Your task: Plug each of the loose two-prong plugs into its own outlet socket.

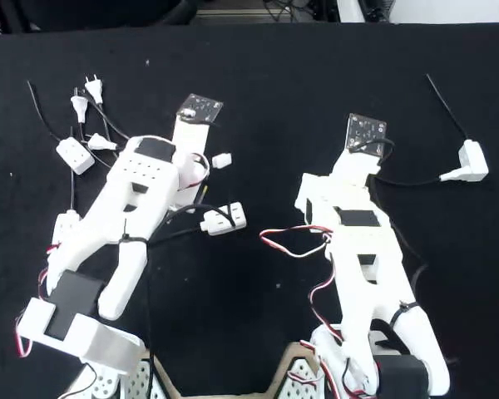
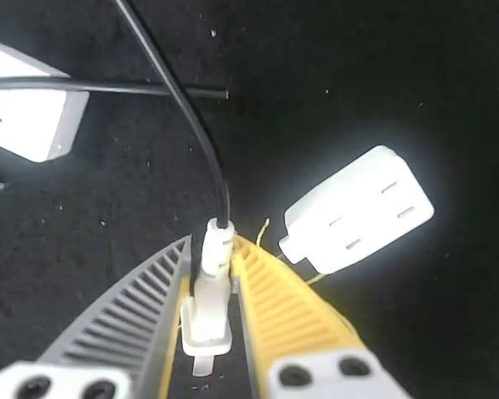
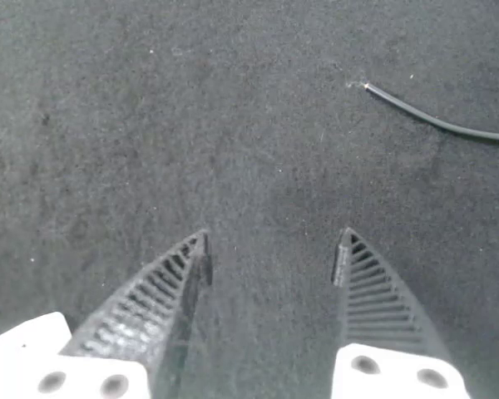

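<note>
My left gripper (image 2: pixel 214 245) is shut on a white two-prong plug (image 2: pixel 209 307); its black cable (image 2: pixel 201 141) runs away from the fingers. A white outlet socket (image 2: pixel 358 216) lies just beside the yellow finger (image 2: pixel 274 307), slots facing up. In the high view the left arm (image 1: pixel 150 170) stands among loose plugs (image 1: pixel 85 93) and sockets (image 1: pixel 73 155). My right gripper (image 3: pixel 270 249) is open over bare black cloth, holding nothing, and the right arm (image 1: pixel 358 224) is at centre right.
Another white socket (image 2: pixel 29 125) lies farther off with a cable across it. A socket with a black cable (image 1: pixel 224 219) sits between the arms. A white plug with its cable (image 1: pixel 470 162) lies at the far right. A loose cable end (image 3: pixel 432 120) lies beyond the right gripper.
</note>
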Tool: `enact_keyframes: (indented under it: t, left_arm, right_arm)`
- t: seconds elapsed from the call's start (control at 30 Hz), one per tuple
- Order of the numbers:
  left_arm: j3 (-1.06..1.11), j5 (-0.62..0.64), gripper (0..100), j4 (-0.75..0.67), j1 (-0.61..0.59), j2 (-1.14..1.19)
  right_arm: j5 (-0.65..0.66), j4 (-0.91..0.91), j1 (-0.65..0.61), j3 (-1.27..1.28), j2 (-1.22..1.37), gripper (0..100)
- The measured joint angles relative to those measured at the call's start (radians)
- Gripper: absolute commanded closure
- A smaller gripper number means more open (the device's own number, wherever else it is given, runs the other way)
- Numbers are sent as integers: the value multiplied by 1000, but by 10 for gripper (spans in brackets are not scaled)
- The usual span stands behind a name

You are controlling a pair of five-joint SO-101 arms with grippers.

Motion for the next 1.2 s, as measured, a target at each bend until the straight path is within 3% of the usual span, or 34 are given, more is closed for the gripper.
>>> enact_keyframes:
  t: [0.57,0.83,1.07,1.2]
  left_arm:
    - [124,77,969,-107,272,0]
    - [137,77,763,-98,275,0]
    - [137,77,759,9,270,-133]
    - [137,77,759,15,164,-229]
  right_arm:
    - [0,0,0,0,0,776]
    - [0,0,0,0,0,776]
    - [0,0,0,0,0,776]
    - [0,0,0,0,0,776]
